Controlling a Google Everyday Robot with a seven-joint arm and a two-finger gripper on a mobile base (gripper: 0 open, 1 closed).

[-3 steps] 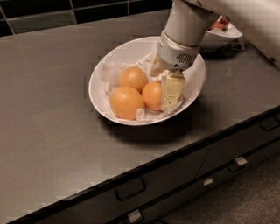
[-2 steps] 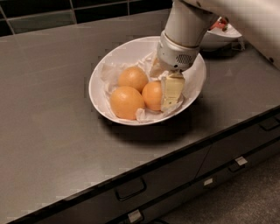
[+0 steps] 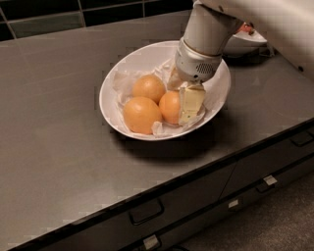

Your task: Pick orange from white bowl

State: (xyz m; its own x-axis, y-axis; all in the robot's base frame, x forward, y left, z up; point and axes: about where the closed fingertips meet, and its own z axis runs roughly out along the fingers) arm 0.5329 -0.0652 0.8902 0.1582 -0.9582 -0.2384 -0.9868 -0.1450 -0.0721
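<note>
The white bowl (image 3: 218, 95) stands on the dark counter, lined with crumpled white paper. Three oranges lie in it: one at the back (image 3: 148, 87), one at the front left (image 3: 141, 114), and one at the right (image 3: 169, 106). My gripper (image 3: 182, 98) reaches down into the bowl from the upper right. It sits right against the right orange, partly covering its right side. The grey wrist (image 3: 198, 61) above it hides the back right of the bowl's inside.
A smaller white bowl (image 3: 243, 43) with red fruit stands at the back right, mostly behind the arm. The counter's front edge (image 3: 196, 176) runs diagonally, with drawers and handles below it. A dark tiled wall (image 3: 73, 14) rises behind the counter.
</note>
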